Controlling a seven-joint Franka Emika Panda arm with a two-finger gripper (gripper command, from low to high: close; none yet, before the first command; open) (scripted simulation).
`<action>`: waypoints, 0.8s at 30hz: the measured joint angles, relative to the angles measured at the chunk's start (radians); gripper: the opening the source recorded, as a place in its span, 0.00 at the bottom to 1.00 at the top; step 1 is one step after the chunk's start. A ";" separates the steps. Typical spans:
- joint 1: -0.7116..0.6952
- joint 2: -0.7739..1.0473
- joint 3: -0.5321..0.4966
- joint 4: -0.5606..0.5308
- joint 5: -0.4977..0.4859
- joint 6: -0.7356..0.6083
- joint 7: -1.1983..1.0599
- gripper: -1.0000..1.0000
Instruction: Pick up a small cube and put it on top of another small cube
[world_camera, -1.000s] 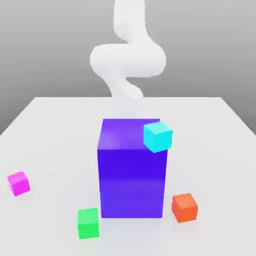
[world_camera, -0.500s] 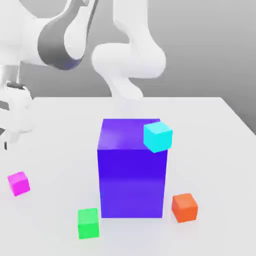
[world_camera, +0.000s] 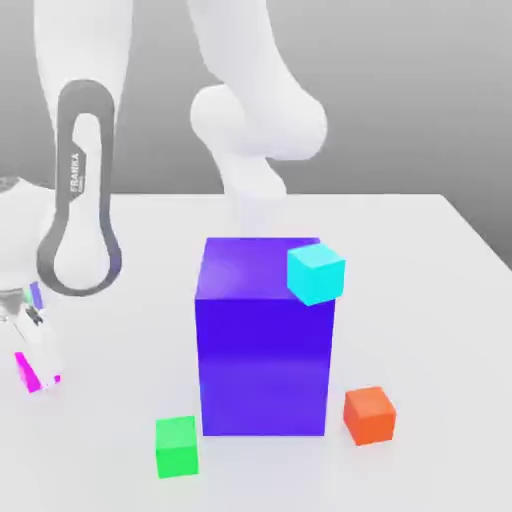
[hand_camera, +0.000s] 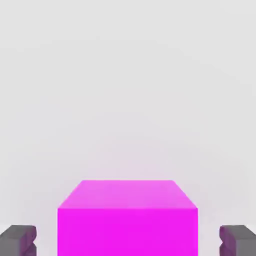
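Hand is sitting low at the exterior view's left edge of the worktop, right over the small magenta cube. I'm only seeing slivers of pink there, because the hand's body and the arm link are covering most of the cube, and I can't make out the fingers from this angle. In the hand view the magenta cube is sitting between the two dark fingertips. The frame edge is cutting off the cube's lower part and most of both tips. The hand is reading as released: a pale strip of worktop is showing between each tip and the cube's sides, so the tips are bracketing it, not touching it. The cube is resting on the worktop. The green cube is lying near the front, well apart from the magenta one and just beside the big blue-purple block's lower corner on the exterior view's left. A cyan cube is showing at the block's top corner; I can't tell if it's resting on the block. An orange cube is sitting near the block's base on the exterior view's right.
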 joint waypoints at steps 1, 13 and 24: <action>0.000 0.000 0.000 0.000 -0.001 0.000 0.001 0.00; 0.091 -0.218 -0.109 -0.052 -0.218 -0.159 0.042 0.00; 0.082 -0.250 0.013 -0.051 -0.233 -0.188 -0.436 0.00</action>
